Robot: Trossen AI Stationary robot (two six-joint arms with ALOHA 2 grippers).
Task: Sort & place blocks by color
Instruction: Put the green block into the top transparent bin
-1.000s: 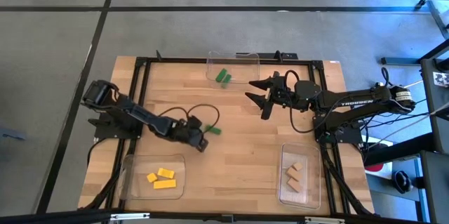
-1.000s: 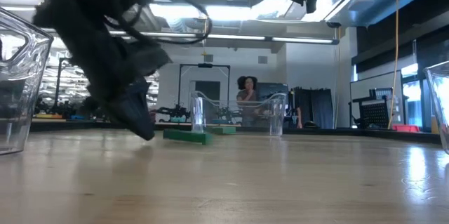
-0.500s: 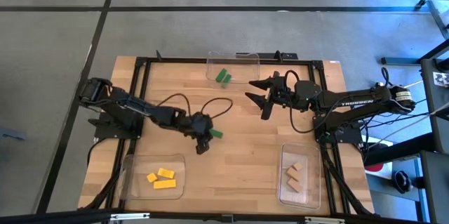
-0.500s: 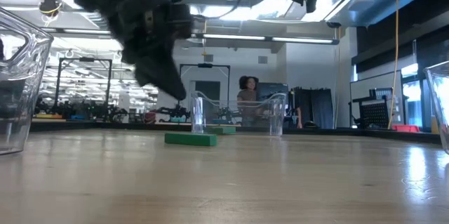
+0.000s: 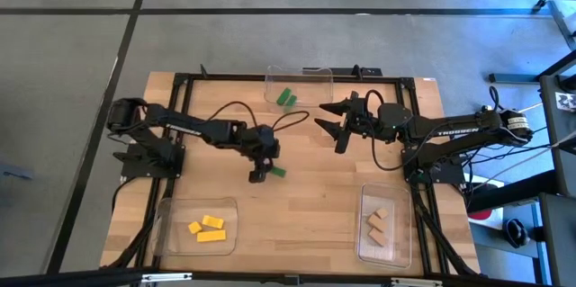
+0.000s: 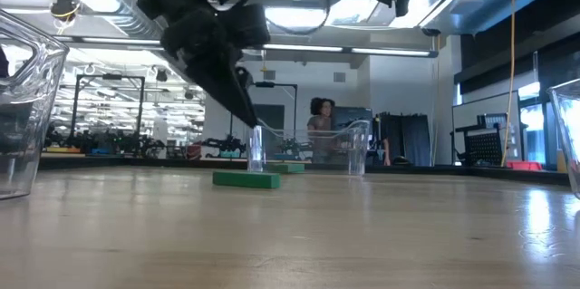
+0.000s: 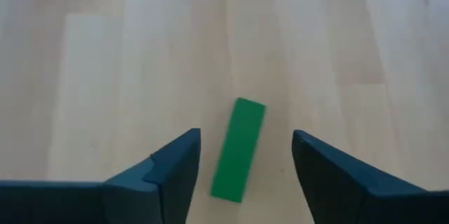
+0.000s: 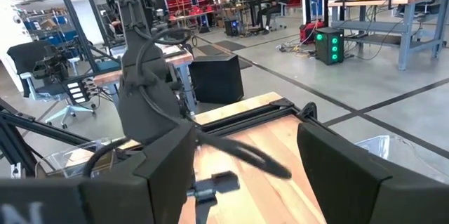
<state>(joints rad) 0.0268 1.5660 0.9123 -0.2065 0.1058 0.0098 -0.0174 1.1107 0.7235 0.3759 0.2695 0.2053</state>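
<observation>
Blocks are sorted by color, mostly. One green block (image 5: pixel 278 172) lies flat on the bare wood table (image 5: pixel 306 206), near the middle, not in any tray. The left gripper (image 5: pixel 257 175) hangs just above it, fingers apart and holding nothing. In the left wrist view the green block (image 7: pixel 238 149) sits between the two dark fingers (image 7: pixel 175 171), a bit tilted, and touches neither. In the low view the block (image 6: pixel 246 179) lies on the table and the left gripper (image 6: pixel 237 99) is up over it, not touching.

Two more green blocks (image 5: pixel 285 98) sit in the clear tray (image 5: pixel 317 76) at the far edge. Yellow blocks (image 5: pixel 208 228) are in the near left tray (image 5: pixel 171 210). Tan blocks (image 5: pixel 378 223) are in the near right tray (image 5: pixel 364 251).

The right arm has white letters on it that look like "TROSSEN" (image 5: pixel 457 131). The right gripper (image 5: pixel 335 127) waits up in the air on the far right side, fingers wide apart, w/ nothing in them.

A person (image 6: pixel 319 126) stands far back in the room, behind the far tray.
</observation>
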